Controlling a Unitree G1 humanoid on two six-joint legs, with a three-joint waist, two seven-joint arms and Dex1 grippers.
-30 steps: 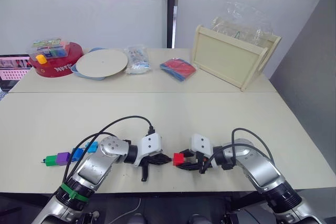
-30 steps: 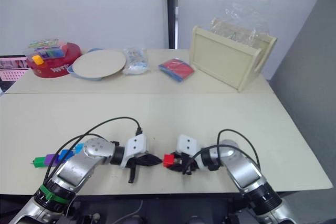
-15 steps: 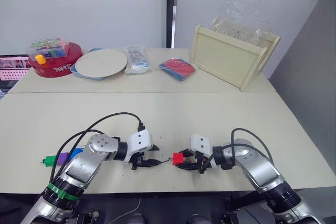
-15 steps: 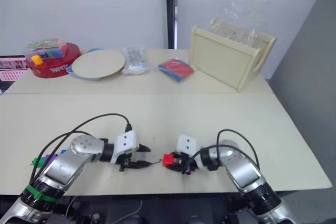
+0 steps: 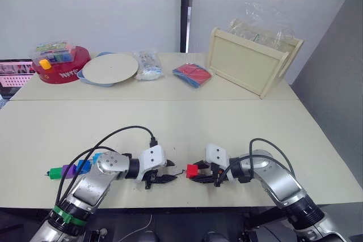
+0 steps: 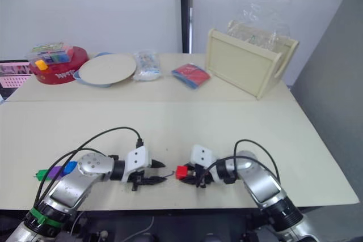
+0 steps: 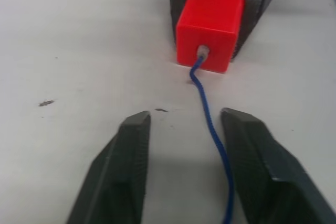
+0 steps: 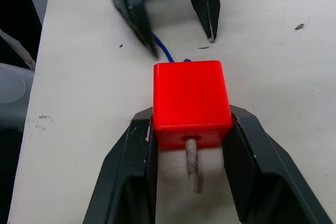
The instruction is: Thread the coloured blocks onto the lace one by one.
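The red block rests on the tabletop near its front edge, clamped on two sides by the fingers of the right gripper. The lace passes through its bore: the blue cord enters on the face toward the left gripper, and the pale stiff tip protrudes from the opposite face, between the right fingers. The left gripper lies just beside the block with its jaws apart; the cord runs between them, touched by neither.

Near the front-left corner a row of blocks sits on the cord: green, purple, blue.

Containers: a red round tub at the far-left corner carries a clear box of multicoloured pieces and a yellow piece; its white lettering is not legible. A pale wooden tray stands tilted at the far-right edge, with crumpled clear plastic behind it.

Along the far edge also lie a round pale plate, a clear packet and a red-and-blue packet. The surface is cream-coloured, with a seam across it. White walls stand behind.
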